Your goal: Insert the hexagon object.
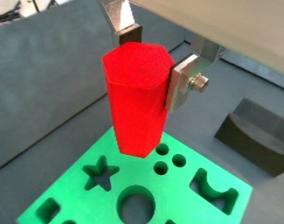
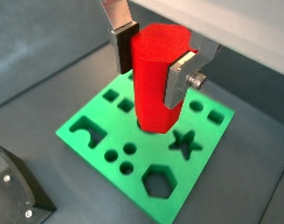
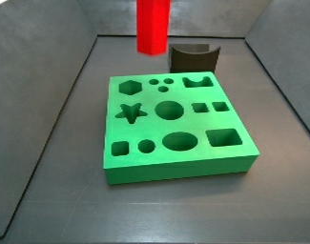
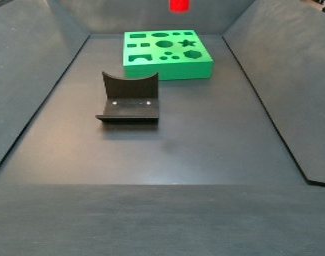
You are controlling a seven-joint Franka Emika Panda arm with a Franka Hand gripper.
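My gripper [image 1: 154, 66] is shut on the hexagon object [image 1: 138, 96], a tall bright red peg held upright between the two silver fingers [image 1: 183, 83]. Both also show in a wrist view, the gripper [image 2: 151, 70] and the peg [image 2: 155, 83]. The peg hangs above the green block [image 2: 103, 131], which has several shaped holes. The block's hexagonal hole [image 2: 162, 181] lies apart from the peg's lower end and also shows in a side view [image 3: 129, 88]. In both side views only the peg's lower part shows, at the upper edge [image 3: 152, 27] [image 4: 180, 5]; the gripper is out of frame there.
The dark grey fixture [image 4: 129, 98] stands on the floor beside the green block [image 4: 168, 52]; it also shows in the other views [image 3: 196, 57] [image 1: 260, 131] [image 2: 16, 192]. Grey sloping walls [image 3: 62, 95] enclose the dark floor [image 4: 165, 170].
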